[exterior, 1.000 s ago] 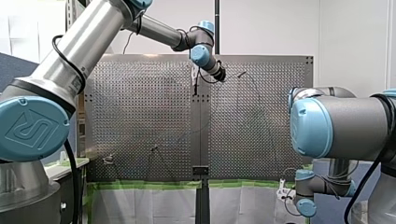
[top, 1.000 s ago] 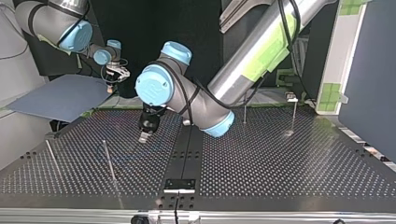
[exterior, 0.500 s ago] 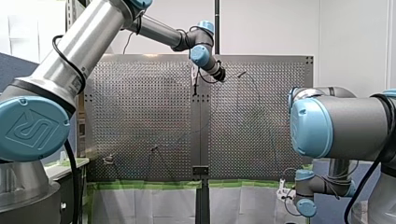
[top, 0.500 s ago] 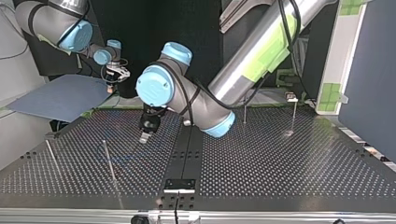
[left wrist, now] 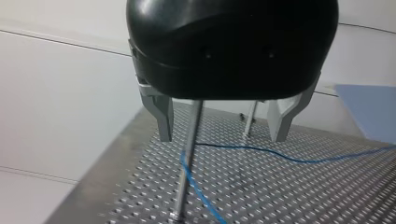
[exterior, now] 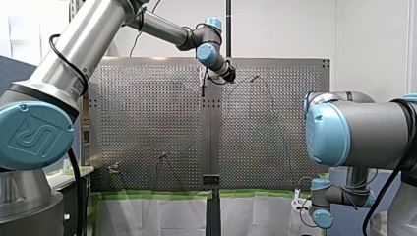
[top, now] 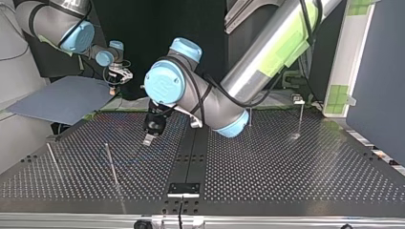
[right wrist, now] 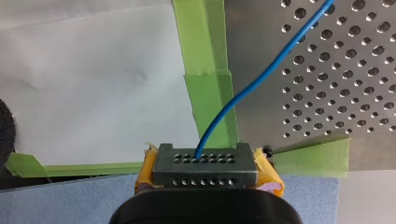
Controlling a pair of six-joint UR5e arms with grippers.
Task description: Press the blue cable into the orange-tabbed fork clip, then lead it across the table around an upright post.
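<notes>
UR logo, L-arm cap; blue cable.

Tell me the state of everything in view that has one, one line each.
left gripper: open, empty.
right gripper: shut on the blue cable.
blue cable: held at one end by the right gripper, bent around the near post.
near post: upright, ahead of left gripper.
far post: upright.

White wall behind, blue-grey panel alongside.
</notes>
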